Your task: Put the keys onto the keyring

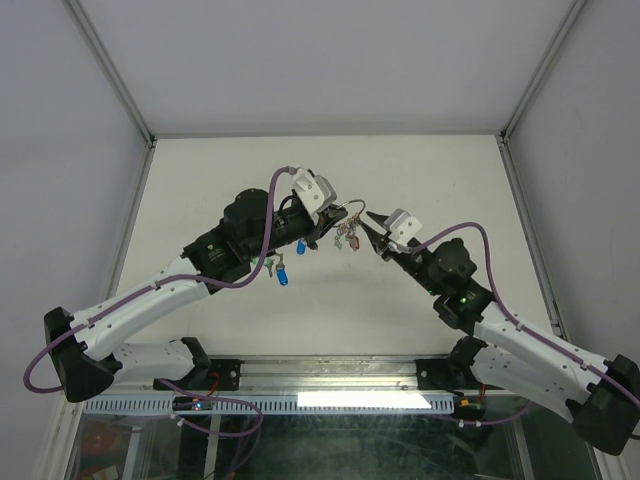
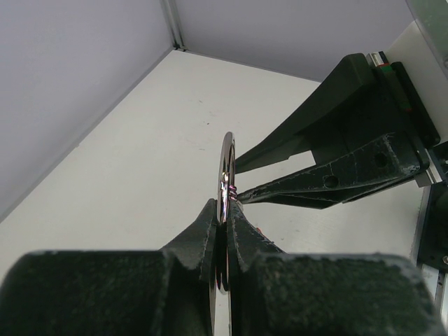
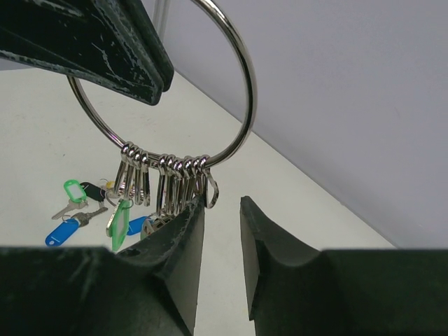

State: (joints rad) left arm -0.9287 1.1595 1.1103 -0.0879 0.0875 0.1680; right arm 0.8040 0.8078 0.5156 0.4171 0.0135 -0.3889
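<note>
Top view, near edge: both arm bases are bolted to an aluminium rail (image 1: pixel 330 372). Purple cables (image 1: pixel 255 262) are looped along the arms.

Left gripper (image 1: pixel 322 226): in the left wrist view the left gripper (image 2: pixel 225 210) is seen pressed together on the keyring (image 2: pixel 227 150). The ring is pinched edge-on and held upright above the table.

Right gripper (image 1: pixel 371 226): the jaws are spread with a plain gap, and nothing is seen between them. In its own view the right gripper (image 3: pixel 222 204) sits at 6 o'clock of the keyring (image 3: pixel 249 91), its left fingertip (image 3: pixel 190 220) just beside the clips. From the left wrist view its lower finger (image 2: pixel 308 190) reaches the ring. Contact cannot be confirmed.

Keyring (image 1: pixel 347 212): it is held in the air between the two grippers. A row of silver clips (image 3: pixel 171 178) is bunched at its 6 o'clock, and a green tag (image 3: pixel 120 221) hangs below them. Lettering on the tag is too small to be read.

Loose keys (image 1: pixel 284 270): these lie on the table at 8 o'clock of the ring, well apart from it. The loose keys (image 3: pixel 70 210) carry blue, green and black tags. Any writing on them is too small to be read.

Surface: the table (image 1: pixel 420 170) is matt white, with a few dark specks.

Room: the table is enclosed at 9, 12 and 3 o'clock by pale grey wall panels (image 1: pixel 330 60), which are joined by metal corner posts (image 1: pixel 110 70).
</note>
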